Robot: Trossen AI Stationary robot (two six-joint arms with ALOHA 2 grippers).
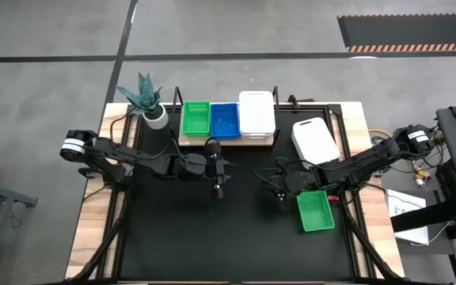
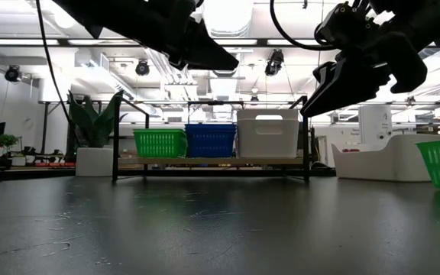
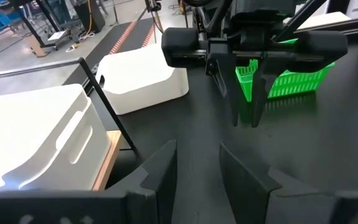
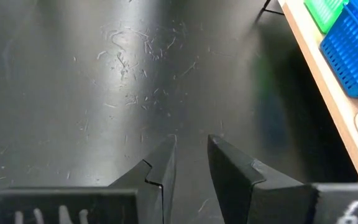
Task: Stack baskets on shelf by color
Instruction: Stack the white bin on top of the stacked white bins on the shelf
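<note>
On the light-wood shelf (image 1: 226,141) at the table's far edge stand, from left to right, green baskets (image 1: 195,119), blue baskets (image 1: 224,120) and a taller white stack (image 1: 256,113). Another white basket (image 1: 315,138) rests on its bottom on the table right of the shelf. A green basket (image 1: 316,210) sits on the table nearer the near edge. My left gripper (image 1: 218,187) hovers open in front of the shelf. My right gripper (image 1: 279,190) hovers open just left of the loose green basket. Neither one holds anything.
A potted plant (image 1: 150,104) in a white pot stands at the shelf's left end. The shelf's black posts (image 2: 115,153) rise at its corners. Bare black tabletop (image 1: 236,237) spreads between the grippers and the near edge. Black frame rails (image 1: 355,229) run along the table's sides.
</note>
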